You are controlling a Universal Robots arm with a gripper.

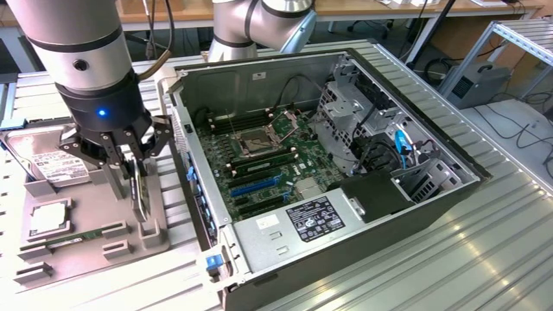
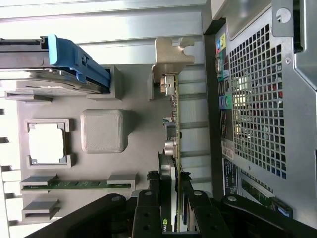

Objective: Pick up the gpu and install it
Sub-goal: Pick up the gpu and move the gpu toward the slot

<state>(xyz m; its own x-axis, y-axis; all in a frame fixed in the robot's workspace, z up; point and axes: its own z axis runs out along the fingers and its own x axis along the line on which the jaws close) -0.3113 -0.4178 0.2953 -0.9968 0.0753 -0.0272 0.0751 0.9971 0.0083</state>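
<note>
Claw (image 2: 171,198) tight around upright gpu (image 2: 172,131)

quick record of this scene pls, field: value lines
gripper: jaws closed on the gpu, from above
gpu pose: upright, on edge
gpu place: at its holder on the grey tray, beside the open computer case
also on tray: hard drive, memory stick
install: not yet done

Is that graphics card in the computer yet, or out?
Out. The gpu stands on edge at the grey tray beside the computer case, clamped in the gripper.
</note>
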